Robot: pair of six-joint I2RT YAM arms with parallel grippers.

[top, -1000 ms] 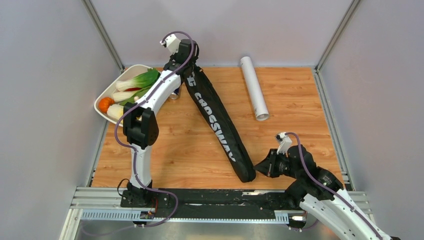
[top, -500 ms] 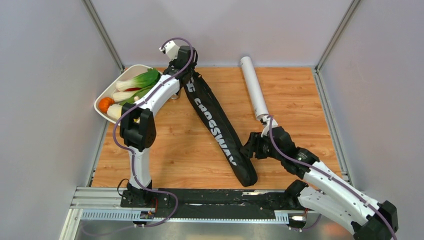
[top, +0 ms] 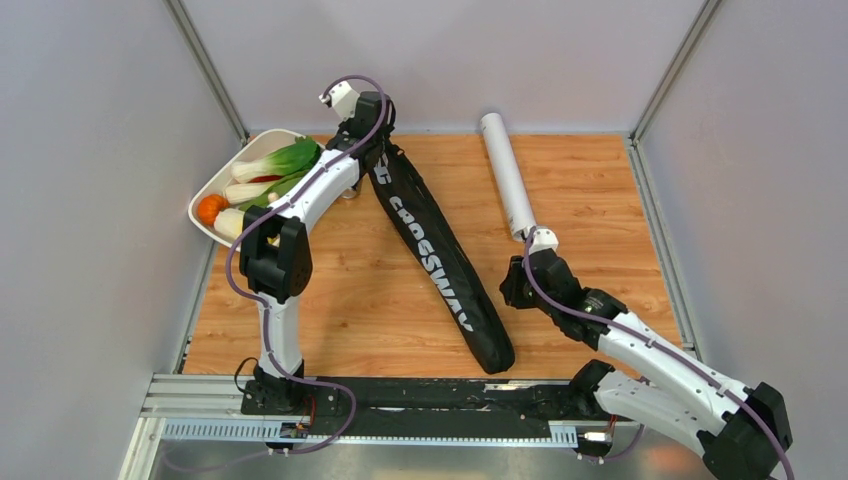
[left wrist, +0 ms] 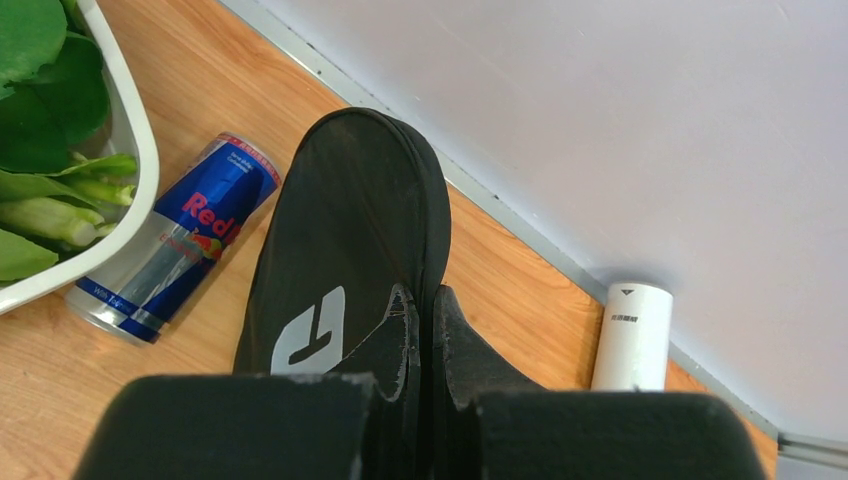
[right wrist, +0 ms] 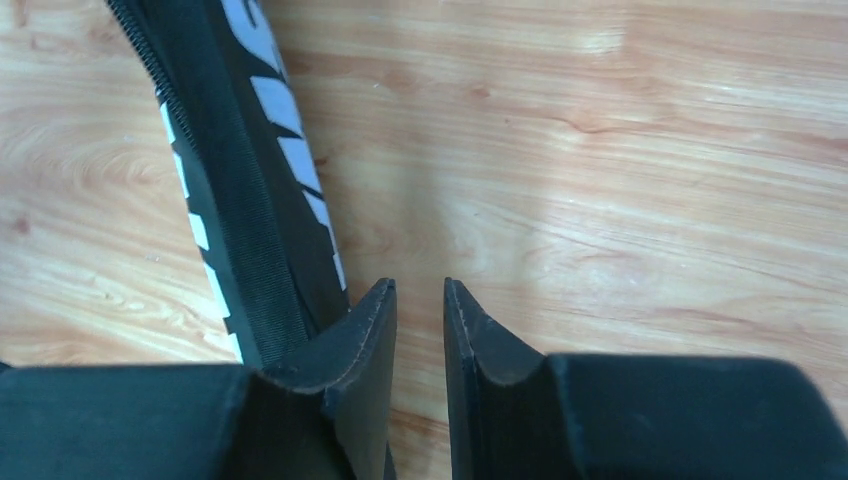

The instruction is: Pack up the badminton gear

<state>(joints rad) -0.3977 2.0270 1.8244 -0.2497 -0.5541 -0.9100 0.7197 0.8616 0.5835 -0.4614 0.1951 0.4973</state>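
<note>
Wood-grain tabletop [top: 600,200] carries everything. Across it the black racket bag [top: 430,255] slants on a diagonal, one end held up off the table near the far wall and the other near the arm bases, its "CROSSWAY" lettering facing up. No rackets or shuttlecocks show anywhere; whether they are inside the bag I cannot tell.

At the far left corner sits the white tray [top: 205,195] of vegetables. The white tube [top: 507,175] lies on its side toward the far right, well apart from the bag. A blue-silver drink can [left wrist: 170,250] lies between the tray and the bag's far end, just beside both.

The left hand [left wrist: 420,300] is clenched on the edge of the bag's far end, pinching the fabric. The right hand [right wrist: 420,290] hangs over bare wood between the bag and the near end of the tube, its jaws a narrow gap apart with nothing in them.

My judgement is that the tube is the piece left to pack. The main risk is rolling: it is round and smooth, so a hand that nudges it off-centre could send it away or let it slip out. The jaws look too narrow for it as they stand. If the left hand drags the bag, the can beside it could be knocked into the tray, and a thin pinch of fabric may pull free.
</note>
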